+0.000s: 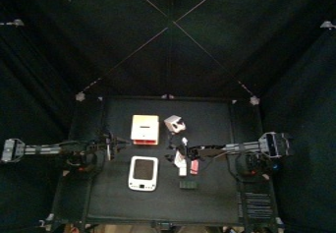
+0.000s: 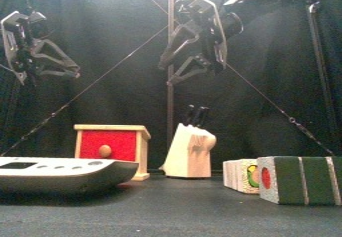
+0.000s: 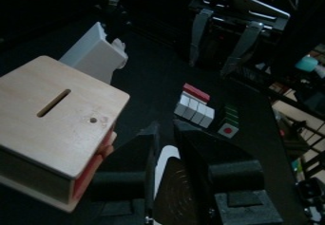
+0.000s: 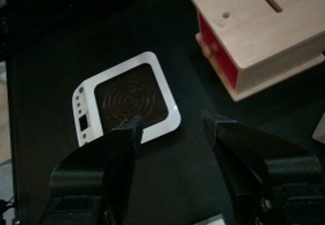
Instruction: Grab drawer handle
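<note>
The drawer [image 2: 112,149] is a small wooden box with a red front and a round wooden handle [image 2: 104,151]. It stands at the table's back left, and from above its top shows red, white and pale yellow bands [image 1: 144,127]. My right gripper [image 4: 181,158] hangs open to the right of the white toy hot plate, with the drawer [image 4: 260,29] off to one side of it. High above the table's left side, my left gripper [image 2: 30,43] is open and holds nothing. Its wrist view shows the drawer's slotted top [image 3: 57,120] close by.
A wooden knife block [image 2: 191,149] stands right of the drawer. Small patterned cubes [image 2: 241,174] and a green-and-red block [image 2: 301,179] lie at the front right. The white toy hot plate lies at the front left.
</note>
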Available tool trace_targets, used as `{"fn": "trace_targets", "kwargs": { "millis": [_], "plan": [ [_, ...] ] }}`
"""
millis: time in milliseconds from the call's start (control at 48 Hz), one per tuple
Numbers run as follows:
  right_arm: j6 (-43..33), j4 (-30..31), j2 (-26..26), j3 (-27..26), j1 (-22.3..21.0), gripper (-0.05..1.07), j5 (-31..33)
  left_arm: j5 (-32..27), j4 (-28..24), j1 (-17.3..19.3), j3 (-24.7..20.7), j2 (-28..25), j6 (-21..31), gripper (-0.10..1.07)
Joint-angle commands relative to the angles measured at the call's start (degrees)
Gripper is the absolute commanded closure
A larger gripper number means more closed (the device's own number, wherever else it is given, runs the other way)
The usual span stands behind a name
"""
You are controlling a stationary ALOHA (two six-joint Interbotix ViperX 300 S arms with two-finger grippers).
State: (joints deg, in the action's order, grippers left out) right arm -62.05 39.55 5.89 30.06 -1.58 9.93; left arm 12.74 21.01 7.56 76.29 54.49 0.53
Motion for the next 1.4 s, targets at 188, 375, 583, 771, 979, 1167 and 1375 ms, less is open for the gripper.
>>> {"fn": "trace_targets", "kwargs": {
  "millis": [188, 375, 583, 771, 979, 1167, 1375],
  "plan": [
    [0.62, 2.90, 1.76, -0.18, -2.81, 0.21, -5.71, 0.26, 4.22, -2.11, -1.41, -0.62, 0.00, 0.32],
    [0.62, 4.83, 1.49, -0.44, -4.31, 0.42, -6.50, 0.44, 7.47, -4.31, -2.46, -3.87, 0.00, 0.32],
    [0.09, 5.01, 0.70, -0.79, -7.82, 0.63, -8.61, 0.62, 11.16, -5.98, -3.87, -9.58, 0.09, 0.32],
    [0.00, 4.48, -2.72, -3.43, -11.34, 0.73, -11.07, 0.70, 17.31, -6.06, -5.54, -12.30, 0.09, 0.32],
    [0.09, 3.78, -8.88, -9.23, -13.01, 0.75, -11.07, 0.79, 31.38, -6.15, -5.63, -13.10, 0.09, 0.31],
    [0.44, 3.96, -13.10, -14.59, -13.10, 0.75, -9.40, 2.72, 39.81, -6.06, -5.01, -13.80, 0.00, 0.31],
    [0.44, 3.87, -15.47, -18.81, -13.36, 0.75, -4.83, 5.54, 40.08, -6.06, -5.27, -16.61, 0.09, 0.31]
  ]
}}
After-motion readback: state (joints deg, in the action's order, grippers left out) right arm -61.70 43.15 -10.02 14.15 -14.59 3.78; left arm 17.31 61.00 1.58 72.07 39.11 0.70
